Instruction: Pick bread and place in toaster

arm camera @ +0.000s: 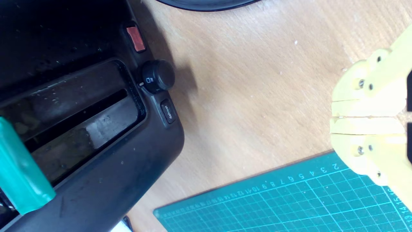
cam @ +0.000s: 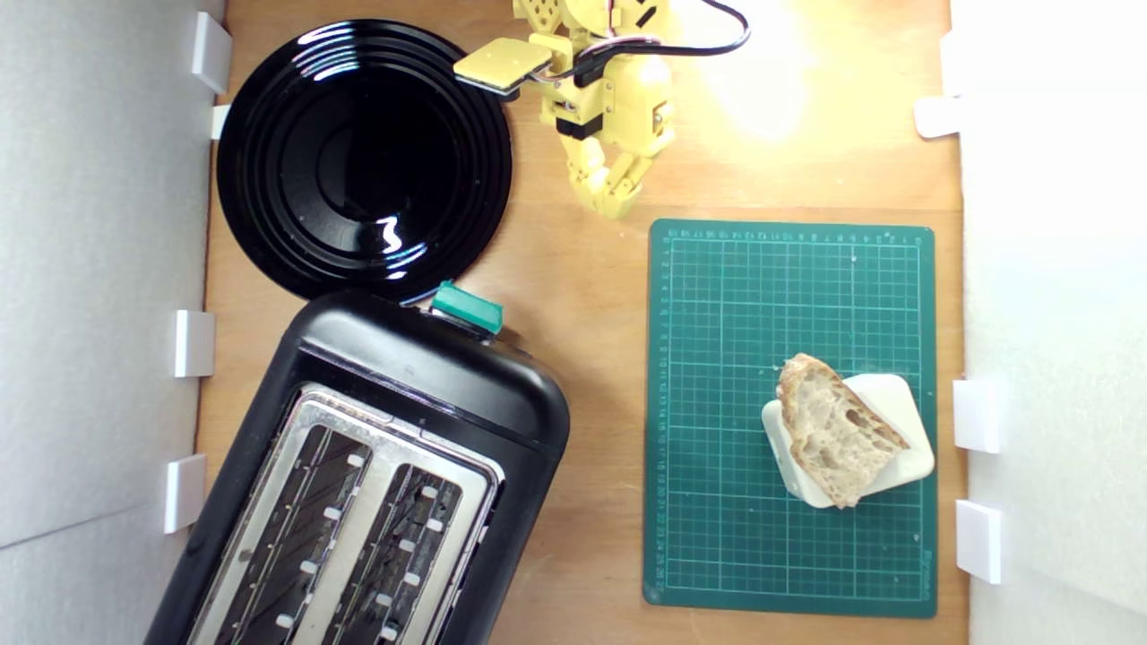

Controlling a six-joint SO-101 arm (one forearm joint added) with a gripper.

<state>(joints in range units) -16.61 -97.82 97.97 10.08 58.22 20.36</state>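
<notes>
So we start at our own gripper [cam: 614, 208], which hangs over bare wood near the top edge of the exterior view; the wrist view shows its yellow fingers [arm camera: 367, 125] pressed together with only a seam between them, clenched on nothing. From the jaws, the bread [cam: 835, 430] lies at about five o'clock in the exterior view, well apart, toward the right edge of the green cutting mat [cam: 717, 537]. It rests tilted on a cream block [cam: 901, 421], its long axis running from eleven to five o'clock, crust along the upper edge. We judge the coming move to be a reach out over the mat, jaws parted first and turned to close across the slice's thin faces, not its length. Farther off, at seven o'clock from the jaws, the toaster [cam: 430, 376] sits angled, slots [cam: 296, 528] empty and green lever knob [cam: 466, 306] nearest us. The black plate [cam: 269, 197] lies at nine o'clock. Wooden tabletop [cam: 591, 358] between mat and toaster leaves open room for the carry.
</notes>
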